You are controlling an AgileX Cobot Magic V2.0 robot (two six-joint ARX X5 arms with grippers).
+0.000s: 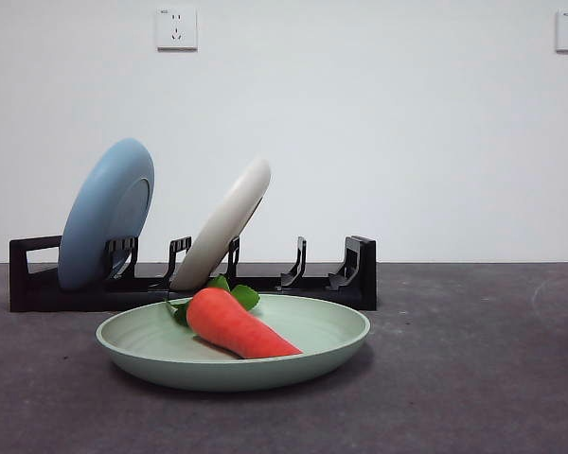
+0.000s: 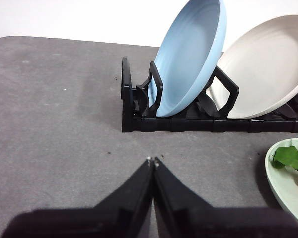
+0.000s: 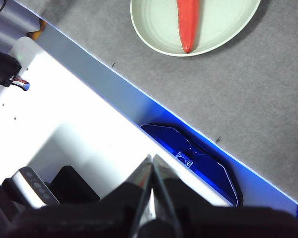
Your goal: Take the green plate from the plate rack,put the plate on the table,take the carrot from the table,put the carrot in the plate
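The green plate (image 1: 312, 355) lies flat on the table (image 1: 473, 378) in front of the plate rack (image 1: 355, 274). The carrot (image 1: 237, 326) lies in the plate, leaves toward the rack. The right wrist view shows the plate (image 3: 159, 29) with the carrot (image 3: 187, 22) in it. The left wrist view shows the plate's edge (image 2: 283, 181) and the carrot's leaves (image 2: 290, 156). My left gripper (image 2: 153, 160) is shut and empty above the table, near the rack's end (image 2: 127, 96). My right gripper (image 3: 152, 157) is shut and empty, back over the table's edge, far from the plate.
A light blue plate (image 1: 104, 213) and a cream-white plate (image 1: 222, 222) stand tilted in the rack's slots. A white surface (image 3: 64, 124) with a blue-lit object (image 3: 188, 156) lies beyond the table's edge. A white wall stands behind the rack.
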